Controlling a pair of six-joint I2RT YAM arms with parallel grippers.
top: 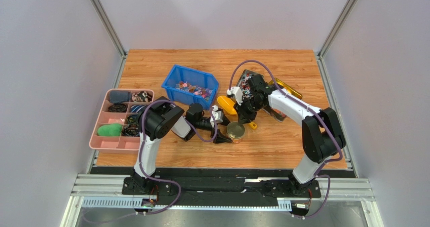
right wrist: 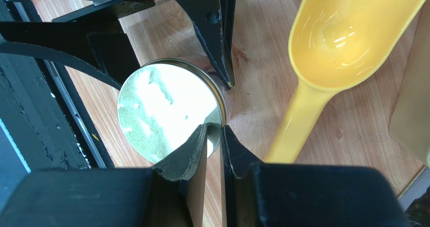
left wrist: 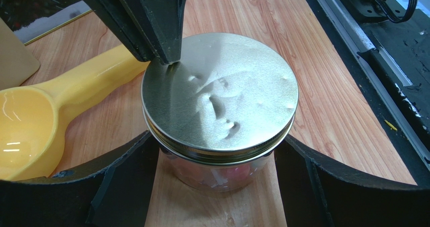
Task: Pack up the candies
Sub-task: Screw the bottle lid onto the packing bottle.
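At the far left of the desk (left wrist: pixel 323 111) a pink tray (top: pixel 96 131) is lying with its compartments holding dark coiled bands and a green lump (top: pixel 109 130). Just right of it we are seeing a blue bin (top: pixel 177 97), and the candies (top: pixel 194 90) are lying inside it as a heap of pink, red and blue wrappers. Nearer the arms, the left tool (left wrist: pixel 218 141) is reaching rightward and standing wide, its dark fingers (left wrist: pixel 121 186) lying against both sides of a clear jar (left wrist: pixel 222 174), so we are reading it as holding the jar. The jar is standing upright on the desk with a gold lid (left wrist: pixel 222 96) lying flat on it, and pink and pale shapes are showing through its wall, though we cannot tell what they are. A yellow scoop (left wrist: pixel 30 126) is lying empty just beyond the jar, bowl up, its handle pointing towards the lid. The right tool (right wrist: pixel 213 131) is coming down from above, nearly closed with only a slit between its fingers, tips meeting the lid's edge; we cannot tell whether it is pinching the rim. Farther right, a dark gold-edged container (top: pixel 287 89) is lying partly hidden behind the right arm.
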